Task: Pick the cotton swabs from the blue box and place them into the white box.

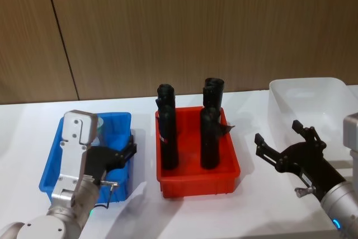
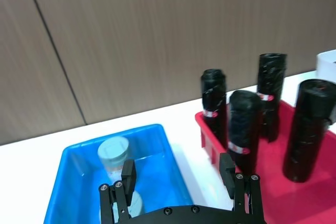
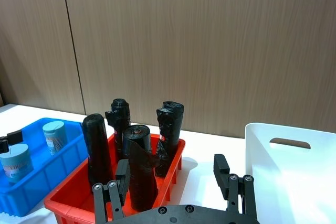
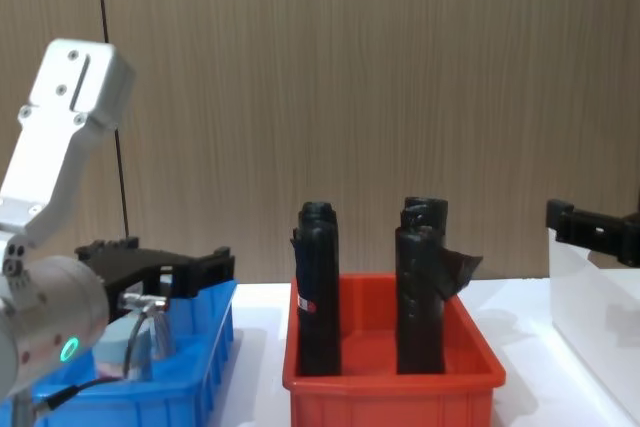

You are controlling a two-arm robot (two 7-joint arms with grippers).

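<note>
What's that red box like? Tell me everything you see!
The red box is a shallow, shiny plastic tray with sloped sides and a rolled rim. It sits flat on the white table, between the blue box and the white box, touching neither. Four tall black rolls stand upright inside it.

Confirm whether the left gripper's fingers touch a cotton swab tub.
Cannot tell. In the left wrist view the left gripper has one of its fingers overlapping the cotton swabs, hiding any contact.

The left gripper [image 2: 177, 167] half hides one of the cotton swabs [image 2: 136, 203] — the white box [image 2: 326, 62] runs off-frame.
</note>
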